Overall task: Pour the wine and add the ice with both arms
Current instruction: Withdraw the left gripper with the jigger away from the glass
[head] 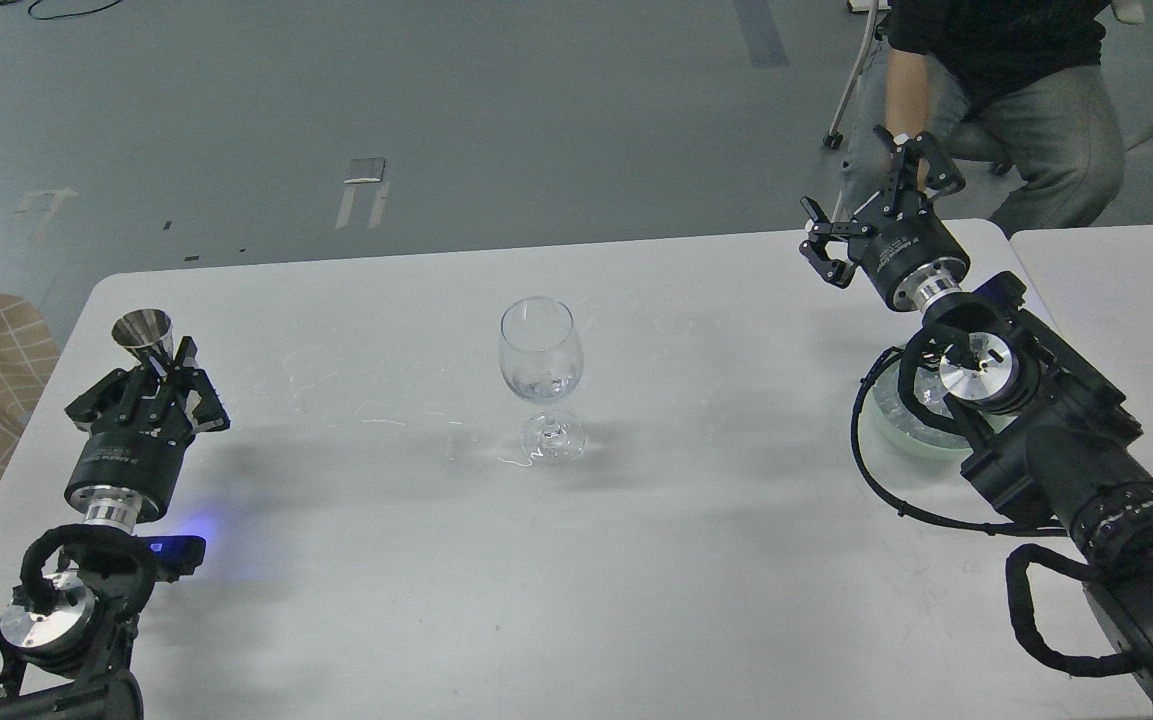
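Wine glass (540, 380) stands upright near the middle of the white table (436, 560), empty as far as can be told, with bare tabletop open on all sides of it. Faint wet streaks (376, 415) mark the surface just to its left.

Well to the left, near the table's left edge, the left gripper (158, 368) is clenched around a small metal jigger (144, 335) held upright, mouth up.

Well to the right, the right gripper (861, 215) hangs released, fingers spread wide and holding nothing, over the table's far right edge. Below its wrist a clear bowl (911, 415) sits on the table, largely hidden by the arm; ice in it cannot be made out.

A second table (1126, 300) butts against the right side. Beyond the far edge a seated person (1016, 100) is close to the right gripper.
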Available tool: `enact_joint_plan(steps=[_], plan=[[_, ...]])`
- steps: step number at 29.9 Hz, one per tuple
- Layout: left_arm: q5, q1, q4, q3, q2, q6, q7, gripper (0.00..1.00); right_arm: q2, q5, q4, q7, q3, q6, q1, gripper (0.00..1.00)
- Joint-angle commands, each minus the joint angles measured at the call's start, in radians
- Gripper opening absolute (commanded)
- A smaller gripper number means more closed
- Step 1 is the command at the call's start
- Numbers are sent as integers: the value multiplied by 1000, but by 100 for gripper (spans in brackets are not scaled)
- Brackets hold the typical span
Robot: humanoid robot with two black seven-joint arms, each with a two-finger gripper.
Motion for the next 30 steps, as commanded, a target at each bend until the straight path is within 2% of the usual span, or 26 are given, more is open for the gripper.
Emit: enact_joint_plan(steps=[1,15,30], plan=[[1,20,5,-2,3,-10,-3,0,-1,0,0,0,0,0,0,100],[-10,24,112,1,-5,-86,-49,0,5,0,-1,0,0,0,0,100],[3,-8,153,12,1,-56,-52,0,3,0,-1,0,0,0,0,100]])
